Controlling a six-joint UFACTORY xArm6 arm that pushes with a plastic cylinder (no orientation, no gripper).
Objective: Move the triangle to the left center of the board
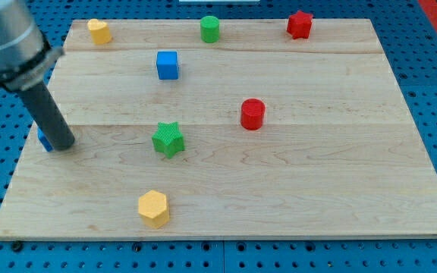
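My tip (64, 145) rests on the wooden board (294, 189) near its left edge, about mid-height. A small blue block (45, 141) sits right against the rod's left side, at the board's left edge. The rod hides most of it, so I cannot make out its shape. The tip appears to touch it. The green star (168, 139) lies well to the right of the tip.
A yellow block (99, 31), a green cylinder (209, 29) and a red star (300, 24) stand along the view's top. A blue cube (167, 64), a red cylinder (253, 114) and a yellow hexagon (154, 208) also stand on the board.
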